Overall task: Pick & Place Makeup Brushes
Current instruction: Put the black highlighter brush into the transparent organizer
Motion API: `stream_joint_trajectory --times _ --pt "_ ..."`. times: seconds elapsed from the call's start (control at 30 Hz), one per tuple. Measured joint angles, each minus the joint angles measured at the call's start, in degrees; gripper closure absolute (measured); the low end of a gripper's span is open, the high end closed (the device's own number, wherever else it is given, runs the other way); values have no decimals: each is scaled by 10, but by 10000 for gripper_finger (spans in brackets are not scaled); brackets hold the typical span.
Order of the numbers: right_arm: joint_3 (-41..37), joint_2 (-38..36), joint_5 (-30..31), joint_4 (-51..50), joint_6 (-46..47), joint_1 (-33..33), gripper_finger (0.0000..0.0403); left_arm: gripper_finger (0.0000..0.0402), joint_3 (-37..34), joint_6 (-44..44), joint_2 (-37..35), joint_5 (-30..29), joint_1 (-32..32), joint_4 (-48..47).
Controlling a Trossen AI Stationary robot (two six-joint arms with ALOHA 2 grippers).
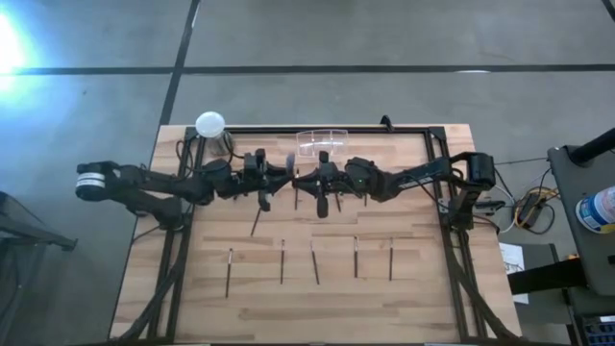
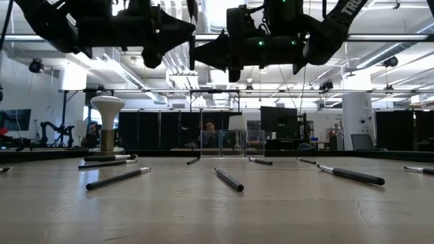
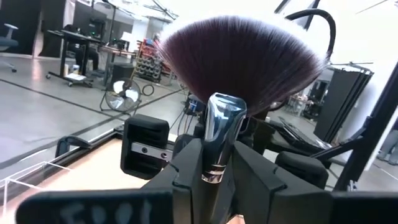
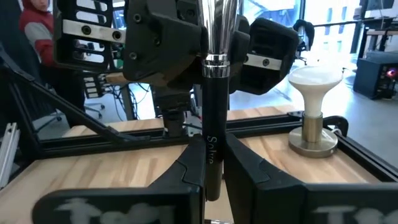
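The fan brush (image 3: 219, 124) is held upright above the middle of the worktop (image 1: 413, 279), between both arms. The left gripper (image 3: 211, 174) pinches it at the lower part of the chrome ferrule; the right gripper (image 4: 211, 168) pinches the black handle lower down.

Handling: judged light and rigid along the handle. The glossy handle and ferrule are probably slippery; the splayed bristles are soft and deform easily. Grip the handle only, never the bristle head.

At least nine further makeup brushes (image 1: 282, 261) lie flat on the worktop, five in a row, well apart, and the others (image 1: 256, 223) nearer the arms.

Clearance: the clear container (image 1: 321, 142) stands at the far edge, the white ball-topped stand (image 1: 210, 126) at the far left corner. Black frame rails (image 1: 452, 250) border the sides.
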Motion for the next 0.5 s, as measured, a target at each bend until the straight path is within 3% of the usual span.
stream_joint_trajectory --times 0.2,0.5 --pt "17 -1 17 -51 -4 0 374 324 1 -12 -2 -31 0 -16" --pt "67 -1 66 -180 -50 17 379 307 60 -6 -14 -55 1 -154"
